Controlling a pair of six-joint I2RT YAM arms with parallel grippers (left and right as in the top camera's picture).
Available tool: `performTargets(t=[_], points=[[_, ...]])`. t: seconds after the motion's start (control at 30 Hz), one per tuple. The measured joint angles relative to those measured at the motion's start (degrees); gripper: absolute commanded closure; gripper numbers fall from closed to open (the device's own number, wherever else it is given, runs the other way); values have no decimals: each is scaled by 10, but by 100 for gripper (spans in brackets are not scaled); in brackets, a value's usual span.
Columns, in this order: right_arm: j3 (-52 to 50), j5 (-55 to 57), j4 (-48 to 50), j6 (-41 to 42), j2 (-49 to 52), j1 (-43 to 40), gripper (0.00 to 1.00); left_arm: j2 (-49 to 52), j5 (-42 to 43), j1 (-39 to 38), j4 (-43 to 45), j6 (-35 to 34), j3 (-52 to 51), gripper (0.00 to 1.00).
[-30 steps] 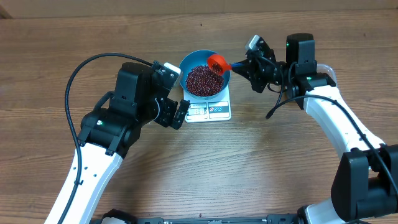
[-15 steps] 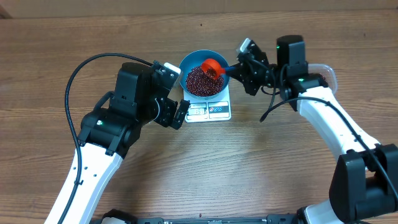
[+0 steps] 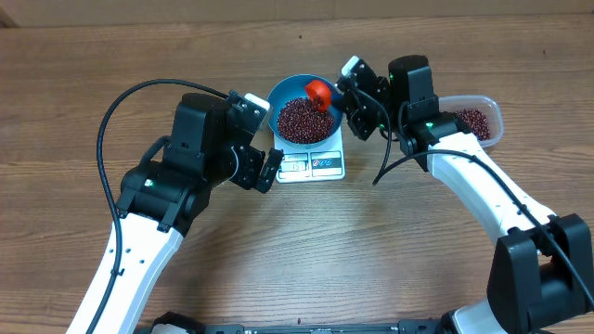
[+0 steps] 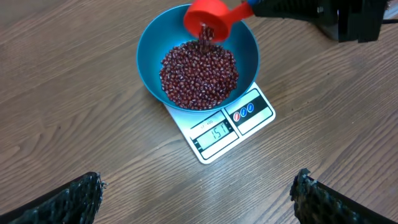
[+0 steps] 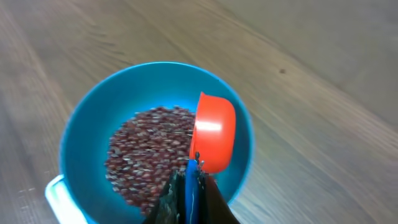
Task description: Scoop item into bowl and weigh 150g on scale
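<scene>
Checking the right tool (image 5: 188, 190): what is its state? (Inspector)

Its fingers are together, clamped on the blue handle of the orange-red scoop (image 5: 214, 130). The fingers hide almost all of the handle, and only a thin blue strip shows in the right wrist view. (Operator)

Where is the scoop? (Inspector)

It is above the light blue bowl (image 4: 149, 50), tipped mouth-down, with a few beans at its lip. In the left wrist view the frame edge cuts off its top. (Operator)

Locate the beans. (Inspector)

The red-maroon beans (image 4: 199, 71) lie heaped in the bowl. More lie in the clear plastic tub (image 3: 497, 116), which the right arm (image 3: 483, 183) partly covers. (Operator)

And the scale? (Inspector)

The white kitchen scale (image 4: 217, 132) sits on the table (image 4: 74, 124) under the bowl, which hides most of it. Only the front, with the display and buttons, shows. The digits are small and appear to read 151. (Operator)

State of the left tool (image 4: 198, 180)? (Inspector)

Its fingers are wide apart, holding nothing, near the scale's display edge. Only the fingertips show, at the bottom of the left wrist view. (Operator)
</scene>
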Motion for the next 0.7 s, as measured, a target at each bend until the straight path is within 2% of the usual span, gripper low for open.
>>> performTargets(t=[0.7], points=[[0, 24, -13, -26, 29, 13, 96, 0, 0, 0, 0, 0, 0, 0]])
